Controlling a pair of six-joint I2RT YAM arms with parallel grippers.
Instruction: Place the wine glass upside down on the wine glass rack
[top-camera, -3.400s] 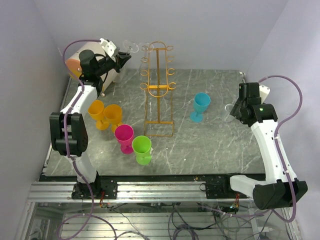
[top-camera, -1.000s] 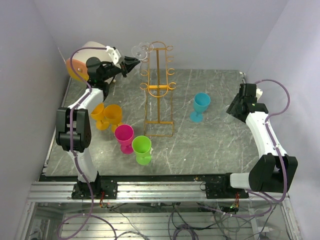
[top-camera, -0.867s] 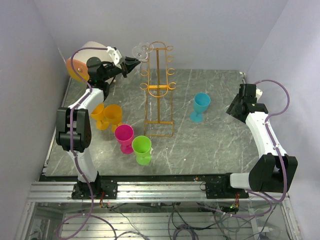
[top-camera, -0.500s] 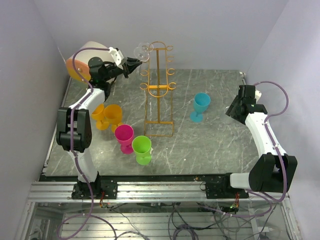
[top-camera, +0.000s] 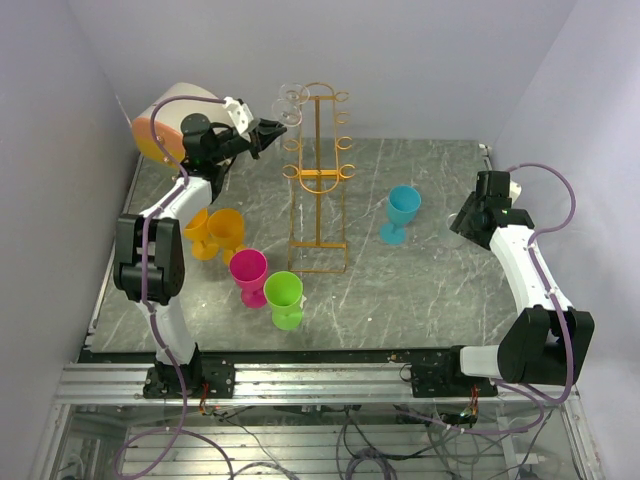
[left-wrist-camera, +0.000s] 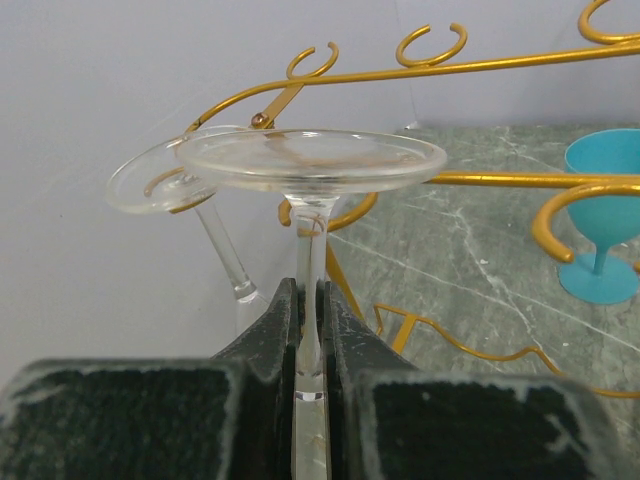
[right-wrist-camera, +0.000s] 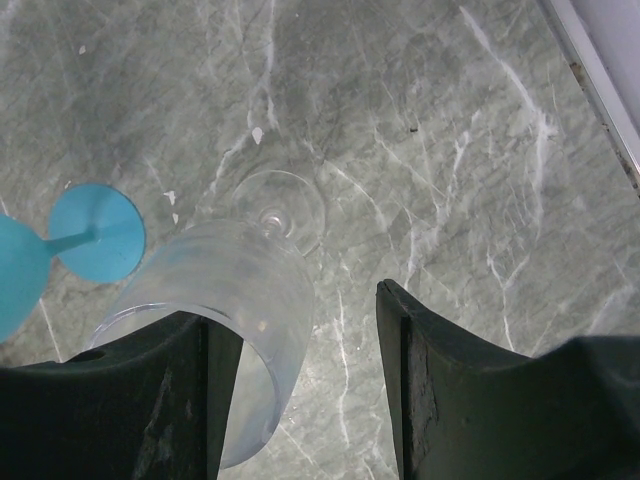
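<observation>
My left gripper (left-wrist-camera: 310, 300) is shut on the stem of a clear wine glass (left-wrist-camera: 330, 160), held upside down with its round foot on top. In the top view this gripper (top-camera: 268, 130) is high up at the top left of the orange-gold wire wine glass rack (top-camera: 318, 170), with the glass's foot close to the upper hooks (left-wrist-camera: 450, 68). Another clear glass (left-wrist-camera: 155, 185) hangs just behind the held one. My right gripper (right-wrist-camera: 300, 380) is open low over the table, with a third clear glass (right-wrist-camera: 220, 300) against its left finger (right-wrist-camera: 170, 400).
A cream drum with an orange face (top-camera: 165, 125) sits behind the left arm. Two orange goblets (top-camera: 212, 230), a pink one (top-camera: 248, 272) and a green one (top-camera: 284, 297) stand left of the rack. A blue goblet (top-camera: 402, 210) stands to its right.
My left gripper has carried the wine glass to the right, closer to the rack's top hooks. The right arm has moved lower and a little sideways.
</observation>
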